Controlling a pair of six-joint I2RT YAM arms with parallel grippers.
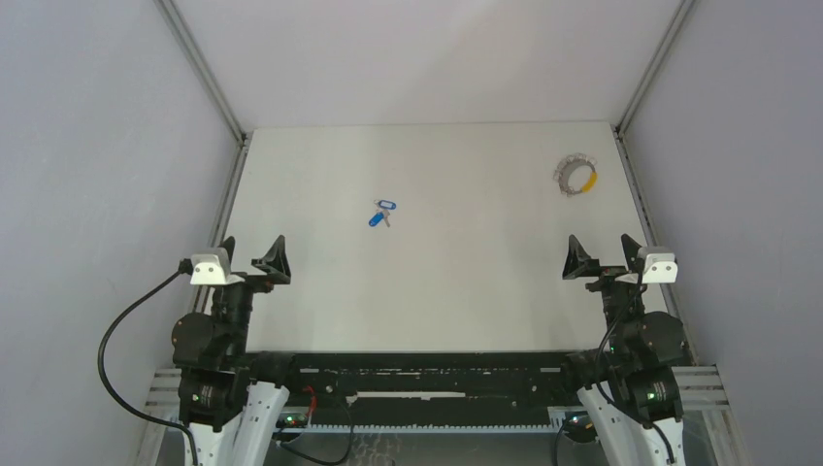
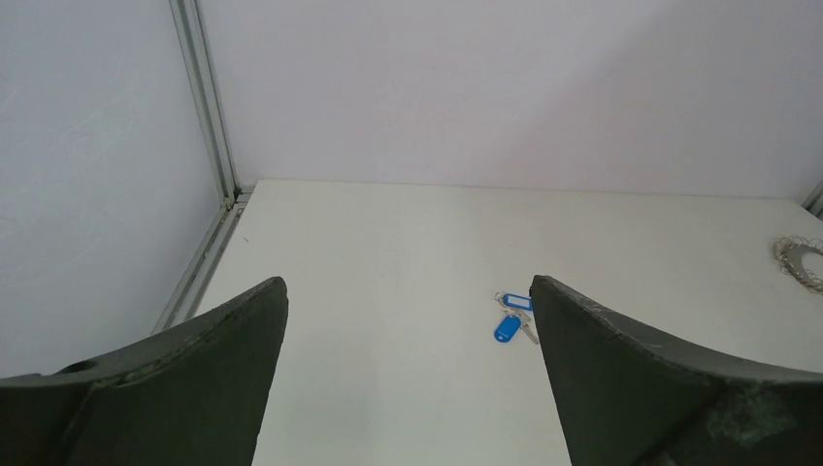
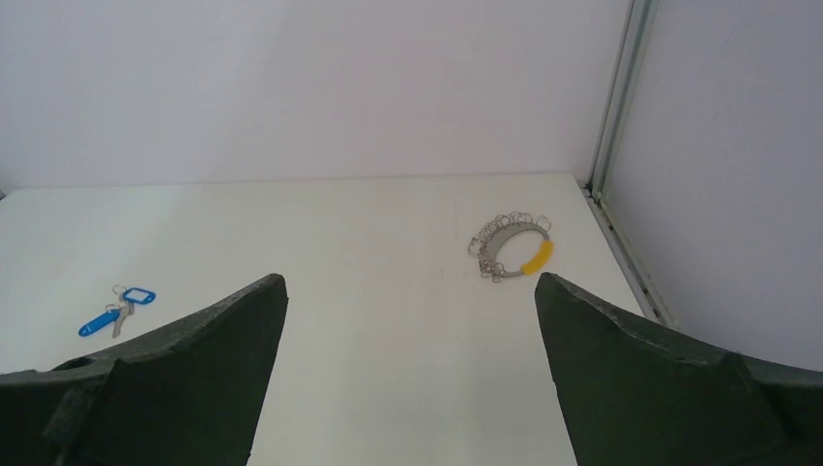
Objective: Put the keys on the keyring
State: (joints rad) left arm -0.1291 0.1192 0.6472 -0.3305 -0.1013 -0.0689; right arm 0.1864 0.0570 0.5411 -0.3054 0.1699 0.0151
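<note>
Filling the middle of the top view, the flat white rectangular table (image 1: 437,291) lies between pale grey walls (image 1: 107,146). At its lower left edge the black two-finger left gripper (image 1: 253,252) hangs with its jaws spread wide, holding nothing. At the lower right the matching black right gripper (image 1: 604,252) is spread just as wide and grips nothing. The large round silvery keyring (image 1: 576,176) with one yellow arc lies on the table in the upper right, near the far corner. The two tiny silver keys (image 1: 382,213) with oblong blue plastic tags lie together just left of centre, well apart from the keyring.
</note>
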